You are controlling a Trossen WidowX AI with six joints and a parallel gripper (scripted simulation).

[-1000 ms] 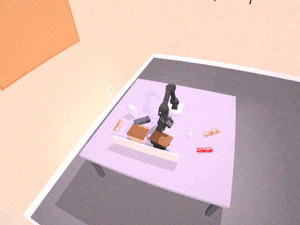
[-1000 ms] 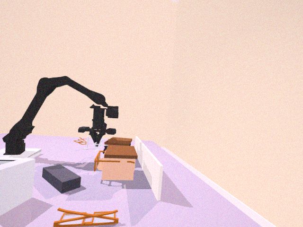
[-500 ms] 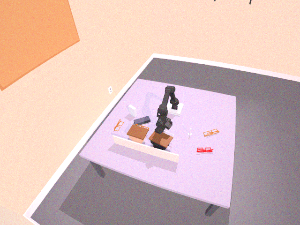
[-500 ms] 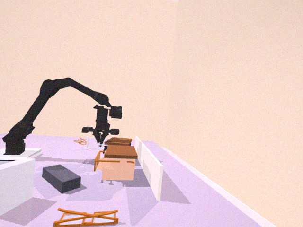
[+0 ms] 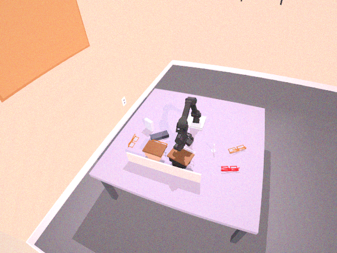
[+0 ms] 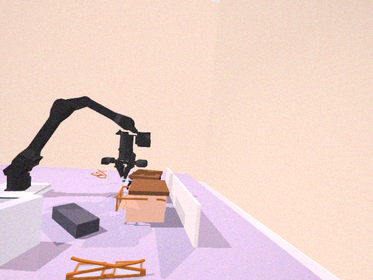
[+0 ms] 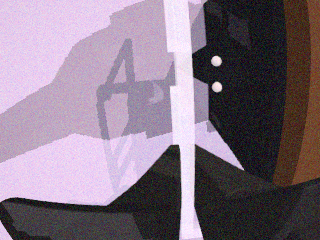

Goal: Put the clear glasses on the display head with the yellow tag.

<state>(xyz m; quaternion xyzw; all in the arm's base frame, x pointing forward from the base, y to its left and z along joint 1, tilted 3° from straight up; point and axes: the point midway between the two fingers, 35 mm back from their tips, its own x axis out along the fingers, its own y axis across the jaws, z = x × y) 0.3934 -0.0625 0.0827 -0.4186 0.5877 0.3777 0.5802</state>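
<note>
My gripper (image 5: 178, 147) (image 6: 123, 177) (image 7: 182, 152) is shut on the clear glasses (image 7: 178, 60), whose pale bar runs up between the fingers in the wrist view. It hangs just in front of the dark display head (image 5: 180, 158) (image 6: 145, 174) (image 7: 247, 100), which has a brown top and two white eyes. The glasses hang in front of that face, apart from it. The light-skinned head (image 5: 154, 148) (image 6: 146, 208) stands beside it and wears orange glasses (image 6: 119, 199). I see no yellow tag in any view.
A white board (image 5: 163, 167) (image 6: 185, 205) stands behind both heads. A dark grey box (image 5: 159, 134) (image 6: 75, 219) and a white box (image 5: 148, 124) (image 6: 18, 223) lie nearby. Loose orange glasses (image 5: 133, 140) (image 6: 105, 268), another orange pair (image 5: 236, 149) and red glasses (image 5: 229, 168) lie on the table (image 5: 231, 206).
</note>
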